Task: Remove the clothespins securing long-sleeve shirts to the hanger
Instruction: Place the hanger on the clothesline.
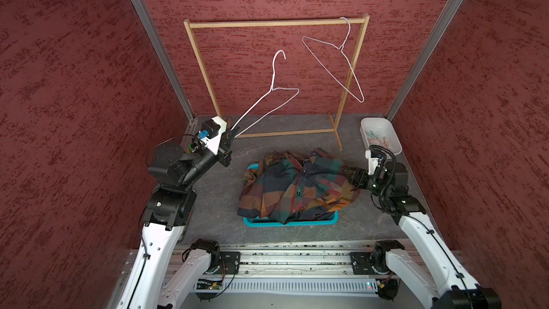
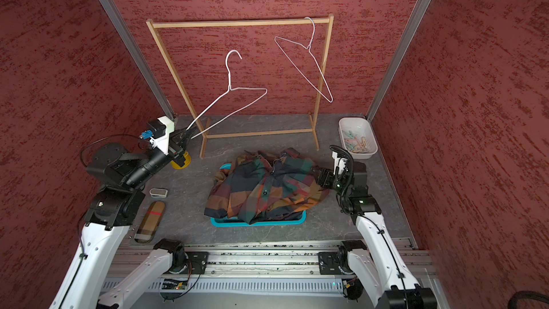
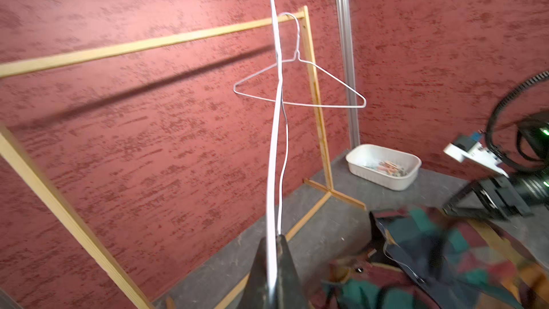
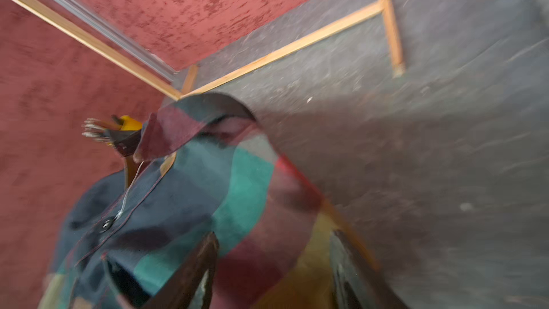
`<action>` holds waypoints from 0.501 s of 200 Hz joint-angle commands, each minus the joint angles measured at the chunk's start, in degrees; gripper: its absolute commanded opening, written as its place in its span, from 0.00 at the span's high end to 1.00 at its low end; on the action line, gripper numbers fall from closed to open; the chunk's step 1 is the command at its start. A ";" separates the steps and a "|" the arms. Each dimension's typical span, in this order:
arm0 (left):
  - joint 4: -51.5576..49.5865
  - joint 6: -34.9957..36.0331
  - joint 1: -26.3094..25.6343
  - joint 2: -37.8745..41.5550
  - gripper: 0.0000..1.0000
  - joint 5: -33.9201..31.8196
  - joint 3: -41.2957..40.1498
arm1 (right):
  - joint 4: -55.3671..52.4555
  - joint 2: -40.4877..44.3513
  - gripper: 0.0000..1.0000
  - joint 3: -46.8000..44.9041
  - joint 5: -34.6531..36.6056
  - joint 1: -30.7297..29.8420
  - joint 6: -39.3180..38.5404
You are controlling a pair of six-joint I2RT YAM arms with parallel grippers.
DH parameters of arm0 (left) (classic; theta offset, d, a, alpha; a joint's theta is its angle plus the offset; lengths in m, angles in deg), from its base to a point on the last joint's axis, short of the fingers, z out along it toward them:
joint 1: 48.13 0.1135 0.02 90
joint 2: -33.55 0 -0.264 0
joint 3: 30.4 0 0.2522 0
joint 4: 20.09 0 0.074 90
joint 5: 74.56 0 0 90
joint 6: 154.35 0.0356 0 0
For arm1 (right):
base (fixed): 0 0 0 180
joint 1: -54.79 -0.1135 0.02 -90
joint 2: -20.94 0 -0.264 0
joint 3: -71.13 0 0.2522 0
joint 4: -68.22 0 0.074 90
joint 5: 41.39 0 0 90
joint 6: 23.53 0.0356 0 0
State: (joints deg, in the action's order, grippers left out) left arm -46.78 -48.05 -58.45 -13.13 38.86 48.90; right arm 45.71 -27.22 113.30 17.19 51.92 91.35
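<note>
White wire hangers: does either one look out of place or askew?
Yes. One white wire hanger is off the wooden rack: the left gripper has its jaws shut on one corner, holding it slanted in the air. The other white wire hanger hooks the rack's top rail but hangs tilted.

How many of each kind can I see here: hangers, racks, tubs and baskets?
Wire hangers: 2 (held hanger, hanging hanger)
Wooden rack: 1
White tub: 1
Teal basket: 1
Total: 5
</note>
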 commanded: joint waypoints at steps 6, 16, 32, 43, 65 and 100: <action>6.63 -0.14 -1.70 -4.69 1.00 -11.52 3.69 | 11.68 0.29 0.42 -3.40 -9.79 0.07 8.80; 7.73 0.37 -2.45 -6.62 1.00 -14.33 4.80 | 11.81 0.03 0.42 -3.46 -10.35 -0.02 8.51; 9.62 1.62 -3.91 -9.39 1.00 -18.64 6.33 | 13.50 -0.77 0.47 -3.62 -12.07 -0.11 9.13; 10.20 2.52 -4.70 -11.17 1.00 -20.52 7.32 | 14.63 -1.81 0.59 -3.45 -13.06 -0.41 9.19; 12.14 3.38 -6.04 -14.20 1.00 -23.85 8.55 | 16.29 -3.64 0.89 -2.22 -13.49 -1.98 8.51; 15.69 3.54 -6.28 -16.19 1.00 -26.41 8.97 | 18.42 -7.45 1.00 0.75 -13.45 -7.49 8.07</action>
State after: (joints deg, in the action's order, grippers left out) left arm -36.50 -45.43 -64.49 -29.28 16.37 56.33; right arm 59.69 -33.15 110.65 4.97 47.79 99.13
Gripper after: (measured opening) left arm 0.064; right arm 0.049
